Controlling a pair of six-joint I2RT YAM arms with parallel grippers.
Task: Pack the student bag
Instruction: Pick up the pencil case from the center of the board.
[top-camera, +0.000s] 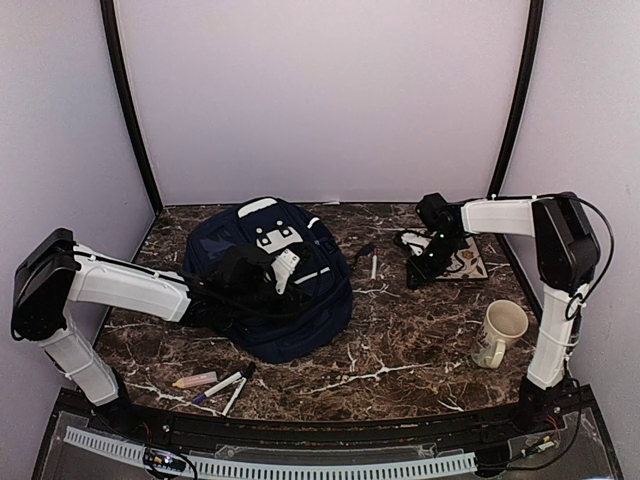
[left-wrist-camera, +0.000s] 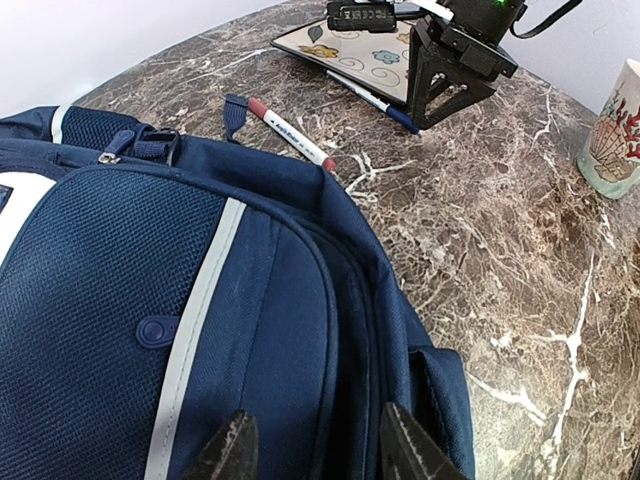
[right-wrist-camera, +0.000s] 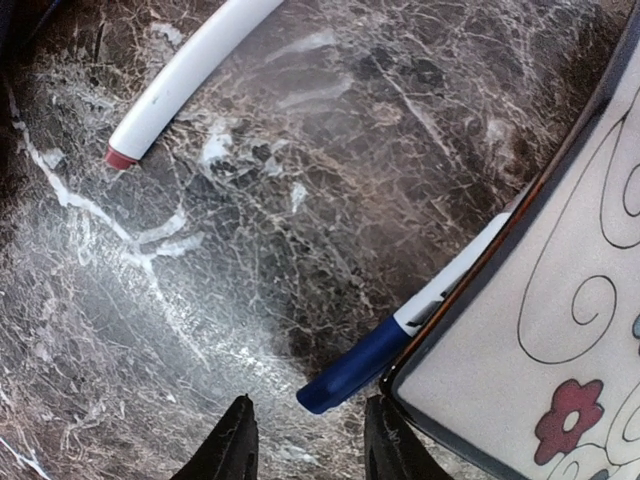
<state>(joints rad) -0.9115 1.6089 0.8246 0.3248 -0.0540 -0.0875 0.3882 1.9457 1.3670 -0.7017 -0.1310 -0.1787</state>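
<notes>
So the student bag is lying flat on the marble table. Its long axis runs near-to-far, with the far end leaning a bit left, and the white-patch end points away from the arms. The left gripper is over the bag's upper face, jaws spread with blue fabric showing between them. The right gripper is off to the bag's right, jaws apart and holding nothing, low over a blue-capped pen. A red-capped pen lies just right of the bag.
</notes>
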